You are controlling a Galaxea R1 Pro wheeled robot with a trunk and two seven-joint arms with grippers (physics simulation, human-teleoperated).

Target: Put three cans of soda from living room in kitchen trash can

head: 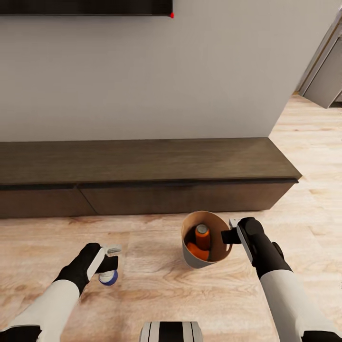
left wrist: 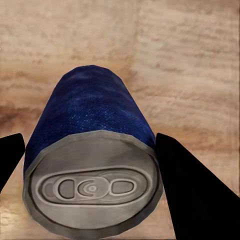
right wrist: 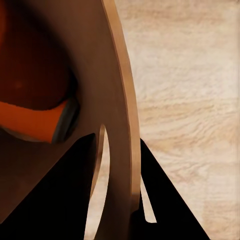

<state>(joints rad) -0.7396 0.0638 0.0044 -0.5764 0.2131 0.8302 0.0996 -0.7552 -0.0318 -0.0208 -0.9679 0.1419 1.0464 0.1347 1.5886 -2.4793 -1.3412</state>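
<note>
The left pincer (head: 110, 262) is seen pinching the blue can (head: 108, 277) low over the wood floor (head: 152, 289), with one dark finger (left wrist: 197, 192) pressed to each side of the can's body. In the left wrist view the blue can (left wrist: 92, 160) is shown end on, its silvery top with pull tab turned toward the camera and its long axis running away toward the floor. The right pincer (head: 231, 233) is closed on the rim of the trash can (head: 191, 259), one finger inside (right wrist: 55, 185) and one outside the wall, just beside the slot handle (right wrist: 100, 170). The trash can is held tilted, its coppery mouth turned up toward the head camera. Two orange cans are seen inside it: one (head: 203, 236) standing roughly upright, silvery top uppermost, the other (head: 197, 251) lying across the bottom. A long dark table (head: 142, 161) stands against the grey wall (head: 142, 71) behind, and nothing is carried on it.
</note>
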